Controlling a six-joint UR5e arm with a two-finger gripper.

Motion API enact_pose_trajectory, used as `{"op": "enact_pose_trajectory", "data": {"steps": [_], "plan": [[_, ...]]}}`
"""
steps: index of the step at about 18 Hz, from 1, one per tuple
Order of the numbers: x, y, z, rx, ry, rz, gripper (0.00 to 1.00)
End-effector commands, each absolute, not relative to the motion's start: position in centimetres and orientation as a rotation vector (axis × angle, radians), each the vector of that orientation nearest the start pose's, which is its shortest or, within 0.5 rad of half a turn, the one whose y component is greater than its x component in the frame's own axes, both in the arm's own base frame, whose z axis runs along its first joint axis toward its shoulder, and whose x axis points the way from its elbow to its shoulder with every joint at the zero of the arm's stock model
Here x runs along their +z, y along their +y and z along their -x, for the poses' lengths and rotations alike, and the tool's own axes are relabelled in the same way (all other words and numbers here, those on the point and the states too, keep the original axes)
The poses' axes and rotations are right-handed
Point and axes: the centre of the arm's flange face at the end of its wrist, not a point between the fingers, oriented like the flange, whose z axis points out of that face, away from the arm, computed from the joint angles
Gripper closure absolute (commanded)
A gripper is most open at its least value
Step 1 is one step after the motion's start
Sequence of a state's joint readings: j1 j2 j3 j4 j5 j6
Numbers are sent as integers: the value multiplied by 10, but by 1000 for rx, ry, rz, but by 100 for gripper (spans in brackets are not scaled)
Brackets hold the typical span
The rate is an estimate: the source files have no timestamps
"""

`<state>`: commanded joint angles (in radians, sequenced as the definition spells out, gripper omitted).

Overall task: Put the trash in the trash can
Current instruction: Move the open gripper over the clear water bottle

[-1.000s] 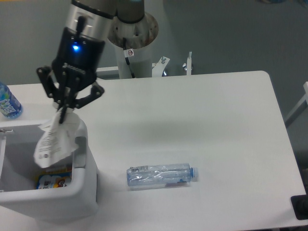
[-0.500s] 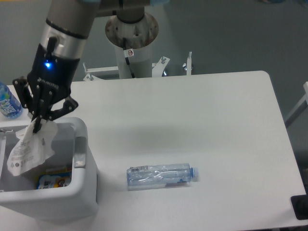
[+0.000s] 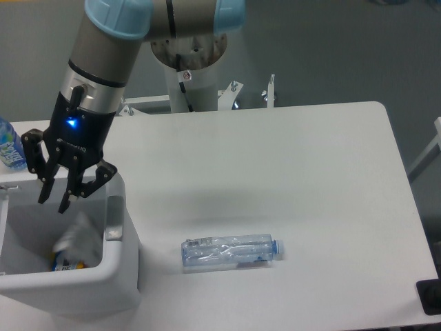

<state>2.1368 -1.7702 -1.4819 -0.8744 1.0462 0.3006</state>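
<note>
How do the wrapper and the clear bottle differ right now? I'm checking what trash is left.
The wrapper is falling into the trash can; the clear bottle lies on its side on the table. The wrapper is limp film; the bottle keeps its shape and has a blue cap. Both are clear plastic, and neither is held.

Number of views: one fixed camera is covering the scene, so no part is being shared with a second view.
Position: it is sitting high above the near edge of the table [image 3: 296, 152], looking down at a steep slant.
Facing: it is looking across the tabletop toward the arm's base column [image 3: 189, 72] at the far edge and the grey floor behind.
Closeness: it is standing moderately near; the tabletop is filling most of the picture.
Cropping: the left edge is cutting off the trash can [image 3: 83, 283] and the labelled bottle [image 3: 9, 145]; the top edge is cutting off the arm's upper part.
</note>
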Motion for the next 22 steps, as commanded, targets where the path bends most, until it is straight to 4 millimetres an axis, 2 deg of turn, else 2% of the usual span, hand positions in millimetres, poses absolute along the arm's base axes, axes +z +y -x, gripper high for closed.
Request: {"op": "enact_pose_trajectory", "data": {"steps": [2,6,8,11,15,19,20,22], "plan": [[523,607,178,-264,-139,2386,9],[528,586,236,-199,-245,2369,9],[525,570,272,-109,-322,2384,9],[507,545,317,42,-387,2447,9],[487,518,372,84,-477,2456,10],[455,505,401,147,-296,2528,7],[445,504,401,160,-211,2555,0],[422,502,400,197,-72,2617,0]]}}
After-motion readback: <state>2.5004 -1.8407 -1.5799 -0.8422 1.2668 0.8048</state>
